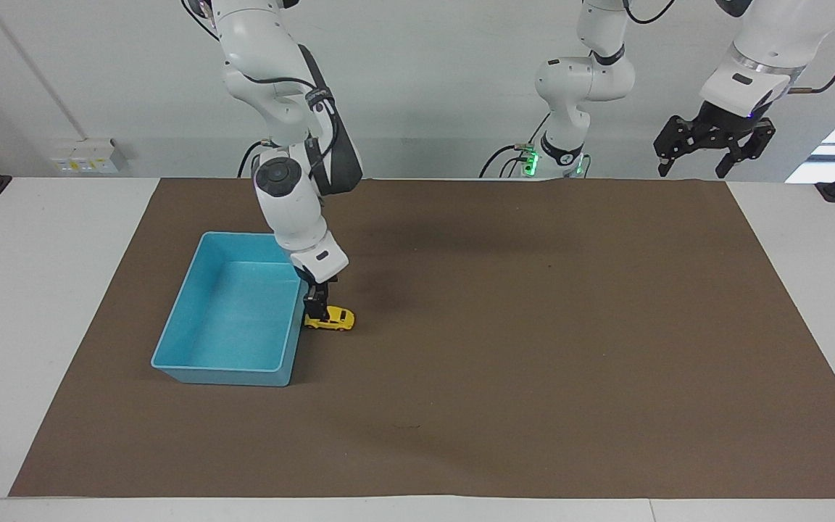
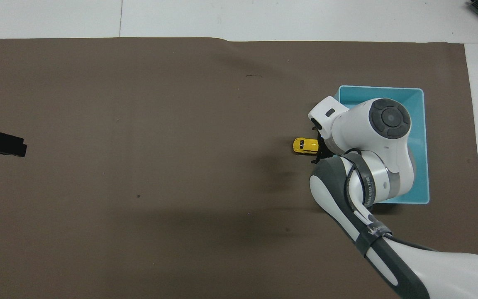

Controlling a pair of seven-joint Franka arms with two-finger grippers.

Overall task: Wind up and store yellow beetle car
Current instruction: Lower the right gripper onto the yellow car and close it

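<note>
The yellow beetle car (image 1: 333, 319) stands on the brown mat, right beside the light-blue bin (image 1: 175, 319) on its side toward the left arm's end. In the overhead view the car (image 2: 303, 145) shows with its bin-side end covered by the right gripper. My right gripper (image 1: 317, 310) is just above the car's bin-side end, open, still coming down. The overhead view shows only a little of the right gripper (image 2: 321, 150). My left gripper (image 1: 707, 156) is open and empty, raised high over the mat's side edge at the left arm's end.
The bin (image 2: 425, 124) is empty inside. A brown mat (image 1: 533, 362) covers most of the white table. The left gripper's tip (image 2: 13, 147) shows at the overhead view's edge.
</note>
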